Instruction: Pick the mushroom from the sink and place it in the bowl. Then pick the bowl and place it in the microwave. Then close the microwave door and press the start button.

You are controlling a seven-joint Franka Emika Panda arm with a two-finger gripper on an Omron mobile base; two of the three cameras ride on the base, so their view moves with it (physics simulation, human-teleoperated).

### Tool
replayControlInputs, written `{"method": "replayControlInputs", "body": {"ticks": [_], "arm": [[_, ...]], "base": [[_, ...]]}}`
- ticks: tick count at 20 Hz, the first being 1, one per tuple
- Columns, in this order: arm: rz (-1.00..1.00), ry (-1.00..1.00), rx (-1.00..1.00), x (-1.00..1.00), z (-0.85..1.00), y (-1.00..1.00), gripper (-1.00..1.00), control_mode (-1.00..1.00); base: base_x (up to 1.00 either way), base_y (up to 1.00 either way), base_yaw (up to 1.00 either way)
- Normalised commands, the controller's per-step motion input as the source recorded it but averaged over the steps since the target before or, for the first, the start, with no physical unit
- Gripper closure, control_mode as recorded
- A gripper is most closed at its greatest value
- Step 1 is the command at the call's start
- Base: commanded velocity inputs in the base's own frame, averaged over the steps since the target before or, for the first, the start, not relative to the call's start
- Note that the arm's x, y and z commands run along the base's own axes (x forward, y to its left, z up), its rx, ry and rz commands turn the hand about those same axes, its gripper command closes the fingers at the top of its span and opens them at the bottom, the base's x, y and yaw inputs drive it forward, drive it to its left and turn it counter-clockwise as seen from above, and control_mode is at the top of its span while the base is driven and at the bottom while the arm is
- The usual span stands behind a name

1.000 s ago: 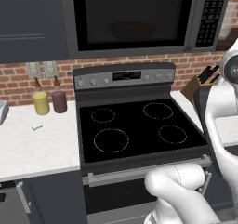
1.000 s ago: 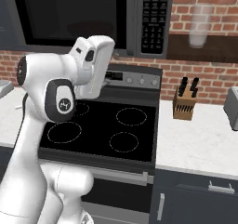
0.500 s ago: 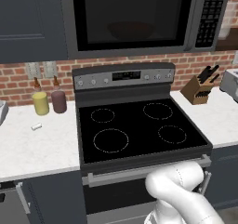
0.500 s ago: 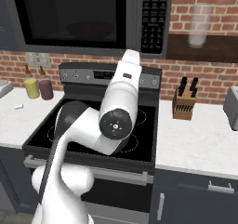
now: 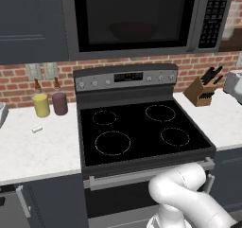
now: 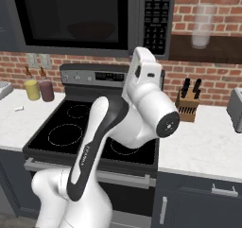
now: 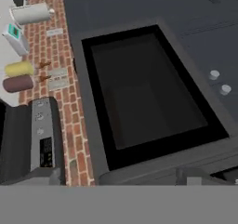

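The microwave (image 5: 142, 19) hangs over the stove, and its door (image 6: 71, 16) is closed. Through the black glass a dim reddish bowl (image 5: 133, 30) shows inside, seen too as the bowl (image 6: 92, 30) from the other side. The keypad strip (image 6: 156, 19) runs down the microwave's right side. My gripper (image 6: 144, 64) is lifted in front of the stove's back panel, just below the keypad and pointing at the microwave. Its fingers are hidden behind the hand, and nothing is held. The hand view is rolled sideways and faces the door window (image 7: 144, 93). The mushroom is out of view.
A black cooktop (image 5: 139, 130) lies below. A yellow bottle (image 5: 41, 104) and a maroon bottle (image 5: 59, 102) stand on the left counter. A knife block (image 6: 187, 104) and a toaster (image 6: 235, 109) are on the right counter. A navy cabinet is left of the microwave.
The arm has swung across the stove to the right and turned the hand up toward the microwave's keypad side. The jaws have kept the same width.
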Motion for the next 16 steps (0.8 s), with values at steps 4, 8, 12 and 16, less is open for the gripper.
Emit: {"method": "replayControlInputs", "body": {"ticks": [4,8,12,16], "arm": [[-0.06,-0.29,-0.03,0.28,0.00,0.28,-1.00,-1.00],[-0.19,-0.11,-0.03,0.50,0.00,0.49,1.00,-1.00],[-0.07,-0.02,0.02,0.23,0.07,-0.03,1.00,-1.00],[0.00,-0.01,0.09,0.13,0.24,-0.36,1.00,-1.00]], "base": [[0.00,0.00,0.00],[0.00,0.00,0.00],[0.00,0.00,0.00],[0.00,0.00,0.00]]}}
